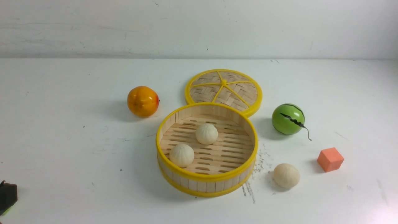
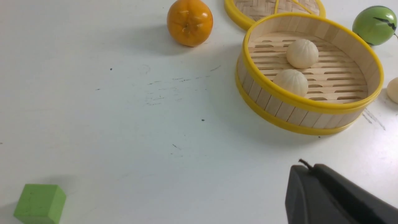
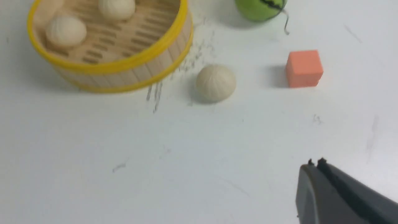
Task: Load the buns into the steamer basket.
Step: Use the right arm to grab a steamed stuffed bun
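Note:
The steamer basket (image 1: 206, 179) stands in the middle of the table. Two cream-white buns lie on its slatted floor: one near the centre (image 1: 206, 133), one at the front left (image 1: 181, 155). A third bun (image 1: 286, 175) lies on the table just right of the basket. It also shows in the right wrist view (image 3: 215, 82). My left gripper (image 2: 307, 169) is shut and empty, raised at the near left, well clear of the basket (image 2: 307, 105). Its tip shows at the front view's left edge (image 1: 6, 196). My right gripper (image 3: 314, 166) is shut and empty, on the near side of the loose bun.
The flat woven lid (image 1: 224, 90) lies behind the basket, touching its rim. An orange fruit (image 1: 142, 101) sits to the left, a green striped ball (image 1: 288, 119) to the right. An orange cube (image 1: 330, 159) lies at the right. A green cube (image 2: 39, 203) lies near my left gripper.

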`<state>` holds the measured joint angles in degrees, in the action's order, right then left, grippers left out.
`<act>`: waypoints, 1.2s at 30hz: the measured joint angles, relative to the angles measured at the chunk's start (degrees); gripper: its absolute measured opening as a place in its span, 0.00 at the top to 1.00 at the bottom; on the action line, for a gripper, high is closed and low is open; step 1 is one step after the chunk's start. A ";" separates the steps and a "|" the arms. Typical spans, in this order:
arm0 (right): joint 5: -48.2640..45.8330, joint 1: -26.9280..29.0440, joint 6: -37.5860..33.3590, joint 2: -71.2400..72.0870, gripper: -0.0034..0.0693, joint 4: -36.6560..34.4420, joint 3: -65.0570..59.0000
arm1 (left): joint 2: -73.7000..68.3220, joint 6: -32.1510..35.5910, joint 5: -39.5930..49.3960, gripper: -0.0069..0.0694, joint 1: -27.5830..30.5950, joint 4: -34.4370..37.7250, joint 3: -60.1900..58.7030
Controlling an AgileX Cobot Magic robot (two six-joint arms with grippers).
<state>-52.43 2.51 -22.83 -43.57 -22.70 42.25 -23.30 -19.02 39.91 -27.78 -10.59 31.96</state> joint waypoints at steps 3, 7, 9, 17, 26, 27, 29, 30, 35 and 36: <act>-3.99 -1.28 -3.22 -9.73 0.97 0.52 4.96 | 0.00 0.00 0.44 0.89 0.00 0.00 0.00; -5.27 -7.52 -4.90 -21.17 0.97 3.59 10.61 | 0.00 0.00 1.26 0.89 0.00 0.00 0.00; -5.29 -12.23 -4.65 -26.08 0.97 6.74 13.37 | 0.00 0.00 1.32 0.88 0.00 0.00 0.00; -1.83 -20.61 6.80 -43.21 0.89 16.10 24.36 | 0.00 0.00 2.01 0.88 0.00 0.00 0.00; 2.73 -20.66 12.19 -58.77 0.31 16.54 32.04 | 0.00 -0.04 2.50 0.86 0.00 0.65 0.00; 2.89 -20.66 12.72 -60.03 0.26 16.40 32.49 | 0.00 -0.04 2.57 0.86 0.00 0.65 0.00; 3.34 -20.66 13.27 -61.76 0.21 16.28 32.93 | 0.00 -0.06 2.71 0.86 0.00 0.65 0.00; 3.50 -20.66 13.34 -62.73 0.19 16.27 33.07 | 0.00 -0.06 2.90 0.86 0.00 0.65 0.00; 3.74 -20.66 13.48 -66.45 0.21 16.33 33.19 | 0.00 -0.19 3.52 0.86 0.00 0.72 0.00; 3.74 -20.66 13.48 -66.67 0.22 16.33 33.19 | 0.00 -0.19 3.52 0.86 0.00 0.72 0.00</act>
<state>-48.69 -18.14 -9.35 -110.24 -6.37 75.43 -23.30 -19.21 43.43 -27.78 -9.86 31.96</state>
